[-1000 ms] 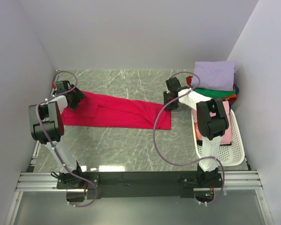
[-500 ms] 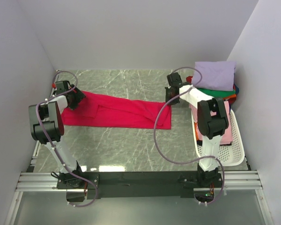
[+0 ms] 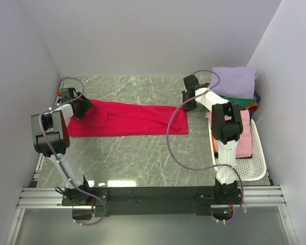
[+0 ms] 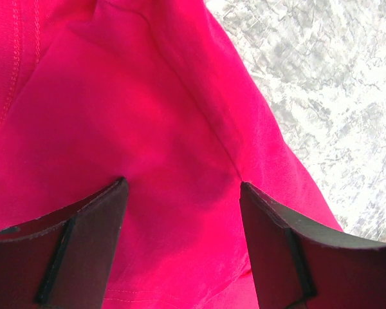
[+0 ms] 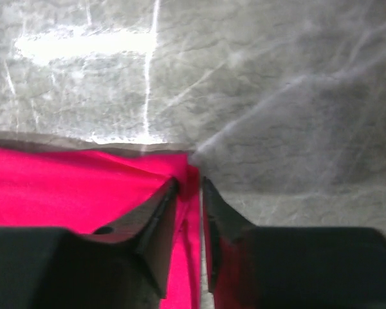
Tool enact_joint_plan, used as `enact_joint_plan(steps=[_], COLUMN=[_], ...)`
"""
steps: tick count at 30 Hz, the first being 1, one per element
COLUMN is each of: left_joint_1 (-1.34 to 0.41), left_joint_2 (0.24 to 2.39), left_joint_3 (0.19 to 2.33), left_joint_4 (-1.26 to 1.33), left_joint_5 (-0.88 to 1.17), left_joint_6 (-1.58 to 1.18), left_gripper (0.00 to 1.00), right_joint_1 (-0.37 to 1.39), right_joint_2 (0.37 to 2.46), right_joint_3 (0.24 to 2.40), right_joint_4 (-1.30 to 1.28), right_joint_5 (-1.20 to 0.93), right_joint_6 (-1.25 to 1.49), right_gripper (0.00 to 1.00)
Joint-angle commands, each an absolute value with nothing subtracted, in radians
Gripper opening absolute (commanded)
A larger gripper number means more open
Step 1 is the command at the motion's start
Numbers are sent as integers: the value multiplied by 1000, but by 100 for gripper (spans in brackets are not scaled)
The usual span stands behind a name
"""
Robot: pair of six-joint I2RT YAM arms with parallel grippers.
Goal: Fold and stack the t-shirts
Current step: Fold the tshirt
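since a second ago the right gripper (image 5: 188, 183) has travelled toward the far wall, and the right end of the crimson t-shirt (image 3: 127, 119) went with it, so that edge now lies squarer. its fingers stand close together but are opening, letting go of the cloth's far right corner. the left gripper (image 4: 182, 188) sits low over the shirt's left end, jaws wide, holding nothing. the shirt lies flat on the table (image 3: 143, 158), long axis running left to right between the two grippers, stretching leftward from the right one. the folded stack topped by the lavender t-shirt (image 3: 233, 81) is just right of that gripper, so the right arm is nearer.
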State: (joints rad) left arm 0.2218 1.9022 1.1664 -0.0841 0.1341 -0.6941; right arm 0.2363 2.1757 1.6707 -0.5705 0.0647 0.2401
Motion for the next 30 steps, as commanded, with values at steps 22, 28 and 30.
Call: enact_joint_plan(steps=[22,28,30], left_joint_1=[236,235,236], left_joint_2=[1907,1908,1907], left_joint_3=[1178,1180,1180], left_joint_4=[-115,-117,-115], left_joint_5=[127,127,127], left_joint_6=[-673,-673,-673], left_gripper=[77,77,77], right_joint_1=[239,245,249], right_joint_2=[1948,1985,1999], right_joint_3=[1466,1473,1474], right_joint_4=[-440,-431,-426], right_joint_5=[-71,-109,-117], right_joint_6=[262,262,262], right_gripper=[42,40,38])
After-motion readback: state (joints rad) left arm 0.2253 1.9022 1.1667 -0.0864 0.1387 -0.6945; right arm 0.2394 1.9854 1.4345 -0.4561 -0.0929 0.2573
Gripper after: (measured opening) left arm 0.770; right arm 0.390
